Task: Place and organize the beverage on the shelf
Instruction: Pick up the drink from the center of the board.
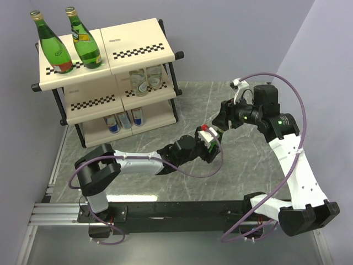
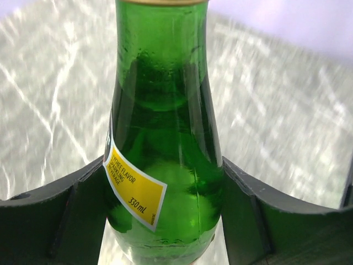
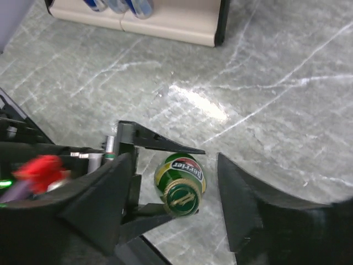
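Note:
My left gripper (image 1: pixel 212 142) is shut on a tall green glass bottle (image 2: pixel 165 110) with a yellow label, held in the air above the marble table. In the right wrist view the bottle (image 3: pixel 179 187) shows from above, gold cap up, between the left fingers (image 3: pixel 160 142). My right gripper (image 3: pixel 175 160) is open and hovers above it, also in the top view (image 1: pixel 222 118). Two more green bottles (image 1: pixel 69 41) stand on the top tier of the shelf (image 1: pixel 138 33). Two clear bottles (image 1: pixel 146 80) are on the middle tier and blue-silver cans (image 1: pixel 124 118) on the bottom tier.
The shelf stands at the far left against the wall; its bottom tier (image 3: pixel 176 22) and cans (image 3: pixel 118 4) show at the top of the right wrist view. Purple cables loop off both arms. The grey marble table (image 1: pixel 220 94) lies between the shelf and the grippers.

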Tool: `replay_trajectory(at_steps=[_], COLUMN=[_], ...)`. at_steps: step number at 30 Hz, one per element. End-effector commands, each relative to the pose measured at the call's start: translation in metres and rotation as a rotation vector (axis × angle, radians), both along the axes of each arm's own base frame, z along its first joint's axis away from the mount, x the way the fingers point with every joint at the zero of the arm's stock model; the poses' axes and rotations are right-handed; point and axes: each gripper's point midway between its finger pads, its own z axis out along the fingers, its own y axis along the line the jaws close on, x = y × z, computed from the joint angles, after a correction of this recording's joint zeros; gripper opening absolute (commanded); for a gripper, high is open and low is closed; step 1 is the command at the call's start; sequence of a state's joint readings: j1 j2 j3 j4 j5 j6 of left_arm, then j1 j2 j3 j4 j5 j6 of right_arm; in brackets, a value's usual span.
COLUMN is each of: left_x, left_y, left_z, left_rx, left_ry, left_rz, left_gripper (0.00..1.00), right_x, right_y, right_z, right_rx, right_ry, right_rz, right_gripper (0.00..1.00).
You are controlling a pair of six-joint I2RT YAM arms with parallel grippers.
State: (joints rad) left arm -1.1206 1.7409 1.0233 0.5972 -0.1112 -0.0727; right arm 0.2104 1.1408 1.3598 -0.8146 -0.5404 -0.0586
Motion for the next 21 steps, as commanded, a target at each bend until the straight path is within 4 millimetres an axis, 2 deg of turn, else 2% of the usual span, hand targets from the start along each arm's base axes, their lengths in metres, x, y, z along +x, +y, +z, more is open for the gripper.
replay_trajectory(at_steps=[1,7,12,13,15,16,17,18,19,21], left_x=[0.001,-0.001,-0.004,-0.005,-0.005,-0.005,-0.004,-0.004,-0.002,0.002], left_y=[0.005,0.011,0.024,0.029,0.036,0.042,0.048,0.052,0.060,0.073], left_z=[0.076,0.078,0.078,0.084,0.082,0.089,0.085,0.086,0.096,0.099], left_rx=[-0.208,-0.211,-0.215,-0.223,-0.216,-0.226,-0.210,-0.206,-0.220,-0.201], left_ry=[-0.078,-0.075,-0.075,-0.079,-0.077,-0.082,-0.073,-0.072,-0.079,-0.070], left_rz=[0.017,0.014,0.026,0.032,0.046,0.055,0.072,0.082,0.100,0.138], left_gripper=[0.00,0.00,0.00,0.00,0.00,0.00,0.00,0.00,0.00,0.00], right_x=[0.002,-0.001,-0.001,-0.001,0.003,0.001,0.004,0.009,0.009,0.015], right_y=[0.003,0.001,-0.010,-0.012,-0.025,-0.025,-0.029,-0.044,-0.045,-0.058], right_z=[0.030,0.037,0.041,0.041,0.037,0.036,0.028,0.025,0.013,0.003], right_rx=[0.050,0.052,0.054,0.065,0.085,0.117,0.130,0.143,0.158,0.164], right_ry=[-0.110,-0.131,-0.175,-0.177,-0.183,-0.175,-0.165,-0.163,-0.137,-0.139], right_rz=[0.005,0.001,-0.037,-0.041,-0.075,-0.057,-0.064,-0.110,-0.105,-0.137], right_gripper=[0.72,0.75,0.75,0.75,0.75,0.74,0.74,0.74,0.73,0.73])
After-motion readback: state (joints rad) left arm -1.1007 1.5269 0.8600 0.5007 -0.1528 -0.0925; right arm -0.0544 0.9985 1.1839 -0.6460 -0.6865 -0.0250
